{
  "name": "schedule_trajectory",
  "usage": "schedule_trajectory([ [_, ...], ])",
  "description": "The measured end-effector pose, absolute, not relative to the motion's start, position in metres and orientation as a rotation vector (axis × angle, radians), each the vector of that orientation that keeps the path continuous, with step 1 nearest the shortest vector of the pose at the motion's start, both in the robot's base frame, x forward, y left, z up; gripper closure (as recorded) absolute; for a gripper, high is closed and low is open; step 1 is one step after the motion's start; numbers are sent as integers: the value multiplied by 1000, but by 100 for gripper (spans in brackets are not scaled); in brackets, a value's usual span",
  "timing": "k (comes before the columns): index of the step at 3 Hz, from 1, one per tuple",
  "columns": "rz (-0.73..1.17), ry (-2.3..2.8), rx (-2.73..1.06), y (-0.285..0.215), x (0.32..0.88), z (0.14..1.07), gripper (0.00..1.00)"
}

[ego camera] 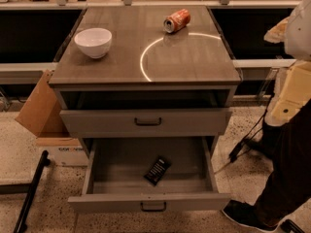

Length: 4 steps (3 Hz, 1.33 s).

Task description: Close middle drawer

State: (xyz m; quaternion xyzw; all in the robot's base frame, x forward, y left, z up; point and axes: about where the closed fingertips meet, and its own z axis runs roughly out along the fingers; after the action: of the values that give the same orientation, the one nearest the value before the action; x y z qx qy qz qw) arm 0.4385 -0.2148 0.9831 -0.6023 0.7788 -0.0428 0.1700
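my gripper (290, 93) sits at about 3 o'clock on my screen, a pale cream-yellow block against the right edge, just off the right side of the cabinet (194, 64). i cannot tell whether it is released or clenched. it is well apart from the drawers and touches neither.

below it, toward 5 o'clock, i see a dark trouser leg (289, 174) and a dark shoe (243, 214) on the speckled floor, with a thin cable (245, 144) running down beside the cabinet.

moving inward, the middle drawer (107, 203) is at 6 o'clock, pulled far out toward me. its low front panel carries a small dark bar handle (153, 207) at the centre. a flat black object (157, 170) lies tilted on the drawer floor, a little right of the middle.

above it, near the centre of the screen, the top drawer (97, 123) with the taller front stands out a short way, leaving a dark gap under the cabinet top.

on the cabinet top, a white bowl (93, 41) stands upright at 11 o'clock. an orange can (177, 20) lies on its side at 12 to 1 o'clock, well apart from the bowl. a bright curved reflection arcs across the surface just below the can.

at 9 o'clock a cardboard box (41, 106) leans beside the cabinet's left side.
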Motion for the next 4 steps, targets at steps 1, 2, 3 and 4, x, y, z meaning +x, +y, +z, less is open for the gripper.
schedule_trajectory([
  [1,-122,2213,-1711,-215,438,983,0],
  [2,-76,2169,-1759,-204,437,957,0],
  [3,25,2118,-1843,-181,429,902,0],
  [4,151,2093,-1941,-161,410,829,0],
])
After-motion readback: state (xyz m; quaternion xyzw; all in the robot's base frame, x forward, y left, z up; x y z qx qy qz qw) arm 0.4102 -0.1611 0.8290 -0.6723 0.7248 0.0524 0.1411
